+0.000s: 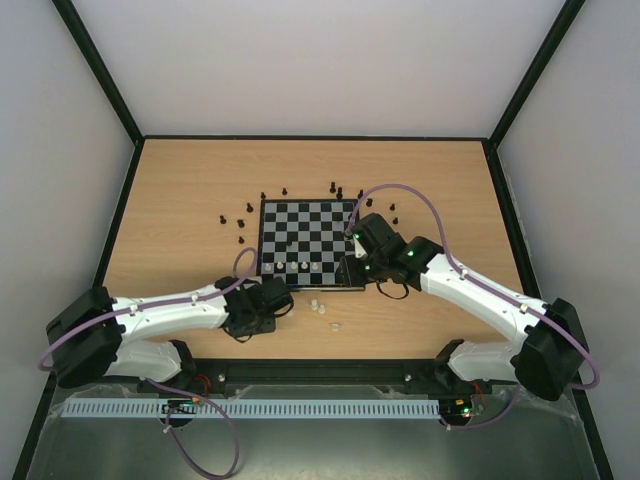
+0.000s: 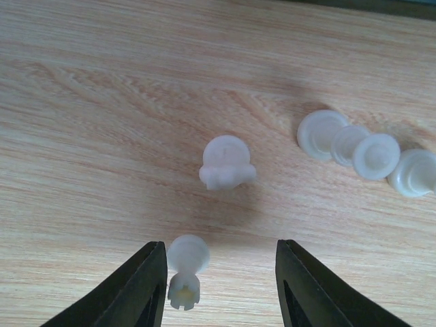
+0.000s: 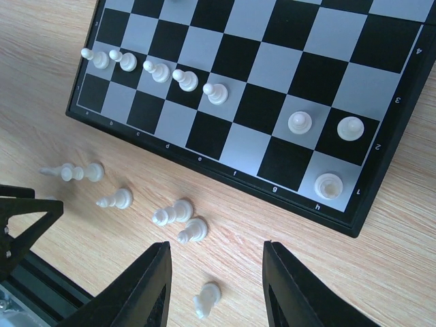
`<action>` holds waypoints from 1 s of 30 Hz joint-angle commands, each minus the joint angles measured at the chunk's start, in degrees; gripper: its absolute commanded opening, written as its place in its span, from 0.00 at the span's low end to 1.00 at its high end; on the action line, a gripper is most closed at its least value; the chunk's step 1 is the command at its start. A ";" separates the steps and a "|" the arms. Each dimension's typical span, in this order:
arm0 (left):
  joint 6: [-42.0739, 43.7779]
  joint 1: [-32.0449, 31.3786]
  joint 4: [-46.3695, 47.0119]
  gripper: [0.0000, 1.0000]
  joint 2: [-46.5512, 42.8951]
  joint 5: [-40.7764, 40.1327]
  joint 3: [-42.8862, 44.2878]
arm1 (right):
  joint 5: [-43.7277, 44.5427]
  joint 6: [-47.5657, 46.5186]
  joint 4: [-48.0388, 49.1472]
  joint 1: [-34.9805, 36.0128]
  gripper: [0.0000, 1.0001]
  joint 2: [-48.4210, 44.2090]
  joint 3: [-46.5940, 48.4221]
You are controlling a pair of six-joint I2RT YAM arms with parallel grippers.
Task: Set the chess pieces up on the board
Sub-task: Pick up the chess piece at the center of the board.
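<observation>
The board lies mid-table and also shows in the right wrist view. Cream-white pawns stand in a row near its front edge, with two more pawns and a rook at the right corner. Loose white pieces stand on the wood in front. My right gripper is open, with an upright white piece in view near its left finger; in the top view it hovers by the board's front right corner. My left gripper is open and low, with an upright white rook beside its left finger.
Several black pieces stand scattered on the wood behind and left of the board. In the left wrist view another white piece stands ahead and a cluster of white pieces stands to the right. Dark frame rails edge the table.
</observation>
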 commanded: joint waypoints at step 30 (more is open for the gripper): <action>5.22 0.16 -11.99 0.04 -0.71 -1.51 9.12 | 0.89 -0.37 -1.28 0.38 0.38 0.02 -0.95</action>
